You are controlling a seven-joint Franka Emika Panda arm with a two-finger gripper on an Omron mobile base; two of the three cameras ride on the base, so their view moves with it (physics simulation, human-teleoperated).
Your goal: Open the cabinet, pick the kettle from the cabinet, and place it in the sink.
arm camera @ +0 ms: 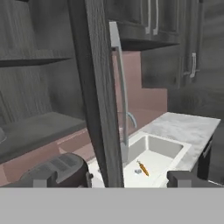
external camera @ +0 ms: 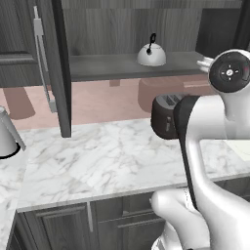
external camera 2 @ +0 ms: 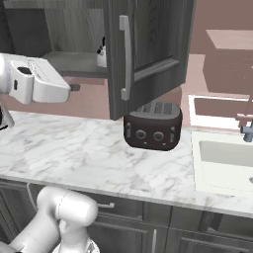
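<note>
The cabinet [external camera: 122, 29] stands open, both doors swung out. On its lower shelf sits the small silver kettle [external camera: 151, 53] with a black loop handle, partly hidden behind the right door in the right base view [external camera 2: 102, 55]. That door [external camera 2: 148, 49] faces me edge-on in the hand view [arm camera: 98, 96], its bar handle [arm camera: 120, 87] beside it. My gripper [arm camera: 113, 180] is open, fingertips [arm camera: 43, 180] wide apart, nothing between them. It hangs in front of the cabinet, apart from the kettle. The off-white sink [external camera 2: 222, 163] lies to the right, with its faucet [external camera 2: 247, 126].
A dark toaster [external camera 2: 153, 126] stands on the marble counter [external camera: 97, 156] below the right door. A conical silver vessel [external camera: 6, 139] sits at the counter's far left. The left door [external camera: 51, 63] juts over the counter. A small orange thing [arm camera: 143, 168] lies in the sink.
</note>
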